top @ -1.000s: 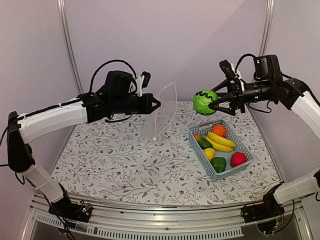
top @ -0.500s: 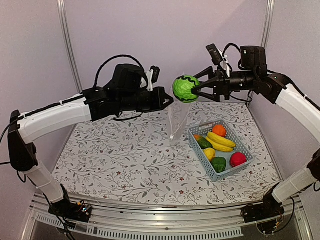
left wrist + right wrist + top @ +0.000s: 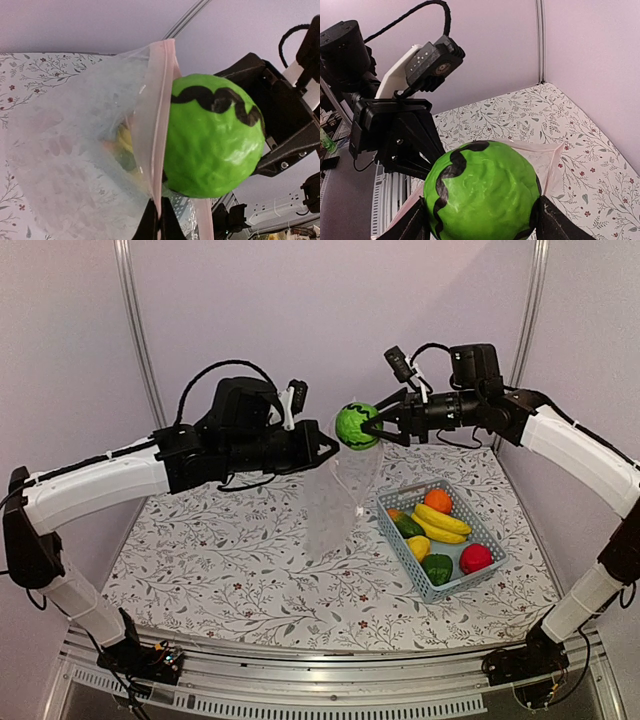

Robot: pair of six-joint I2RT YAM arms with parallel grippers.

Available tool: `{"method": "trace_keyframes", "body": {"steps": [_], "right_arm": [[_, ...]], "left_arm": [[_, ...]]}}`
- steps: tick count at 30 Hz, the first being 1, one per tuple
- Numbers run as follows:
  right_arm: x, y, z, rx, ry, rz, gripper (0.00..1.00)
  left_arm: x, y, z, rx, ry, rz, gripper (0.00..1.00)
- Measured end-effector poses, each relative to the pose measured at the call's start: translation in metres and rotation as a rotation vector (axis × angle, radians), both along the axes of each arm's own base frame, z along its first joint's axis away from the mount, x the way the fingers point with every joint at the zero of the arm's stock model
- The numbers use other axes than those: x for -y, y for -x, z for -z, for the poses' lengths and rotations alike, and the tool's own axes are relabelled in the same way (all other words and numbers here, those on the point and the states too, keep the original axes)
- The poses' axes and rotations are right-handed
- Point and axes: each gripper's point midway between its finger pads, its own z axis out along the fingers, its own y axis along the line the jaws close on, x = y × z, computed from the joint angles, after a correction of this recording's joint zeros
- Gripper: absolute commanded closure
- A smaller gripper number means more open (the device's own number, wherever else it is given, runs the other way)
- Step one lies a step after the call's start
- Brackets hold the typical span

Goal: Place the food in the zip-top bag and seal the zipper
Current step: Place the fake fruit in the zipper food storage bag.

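**Watermelon at bag mouth, 6 pieces in basket**

Floral-cloth table (image 3: 220,570) under everything. Reaching in from its own side: left arm (image 3: 100,475) and right arm (image 3: 580,445), wrists meeting in the air above the table's far middle.

Hanging from left gripper (image 3: 328,447): clear zip-top bag (image 3: 335,495), mouth up, body draped down toward the cloth. Cannot tell whether the lower edge touches the table. Left gripper fully closed, pinching the bag at its mouth edge.

On the table to the right of the bag, apart from it: light-blue slotted basket (image 3: 430,592).

Clamped in right gripper (image 3: 366,426): striped green watermelon (image 3: 354,426), jaws spread wide around it, 1 finger on each side. Held level with the bag's mouth, pressed against the rim in the left wrist view. Not clearly inside.

In the basket, 6 pieces:
- banana (image 3: 443,521) across the middle
- orange (image 3: 437,501) at the far end
- red apple (image 3: 476,558) at the near right
- green pepper (image 3: 436,568) at the near end
- lemon (image 3: 418,545) just left of the pepper
- green-orange piece (image 3: 405,524) on the left side

Along the bag's mouth: pale pink zipper (image 3: 161,115), unsealed, touching the watermelon's side.
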Motion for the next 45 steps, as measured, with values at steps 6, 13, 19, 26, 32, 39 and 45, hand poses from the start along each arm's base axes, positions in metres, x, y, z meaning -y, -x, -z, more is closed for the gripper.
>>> {"method": "trace_keyframes", "body": {"steps": [6, 13, 19, 26, 32, 39, 45], "right_arm": [[-0.007, -0.012, 0.029, -0.037, 0.069, 0.036, 0.56], [-0.02, -0.006, 0.046, 0.02, 0.155, 0.05, 0.15], [-0.023, 0.006, 0.042, 0.04, 0.172, 0.016, 0.02], [-0.005, 0.03, -0.005, 0.128, 0.135, 0.009, 0.04], [0.043, 0.027, -0.027, 0.214, 0.155, 0.117, 0.05], [0.104, -0.01, 0.035, 0.132, 0.333, 0.281, 0.13], [0.14, -0.025, 0.122, 0.001, 0.559, 0.338, 0.18]], "left_arm": [[-0.001, 0.0, 0.005, -0.014, 0.014, -0.007, 1.0], [-0.005, 0.001, 0.003, 0.0, 0.002, -0.018, 1.0], [-0.013, -0.003, -0.001, 0.018, -0.009, -0.054, 1.0], [-0.027, -0.005, 0.008, 0.031, -0.075, -0.1, 1.0], [-0.05, -0.004, 0.019, 0.046, -0.18, -0.147, 1.0], [-0.068, 0.001, 0.016, 0.063, -0.244, -0.166, 1.0], [-0.073, 0.002, -0.012, 0.048, -0.243, -0.183, 1.0]]}}
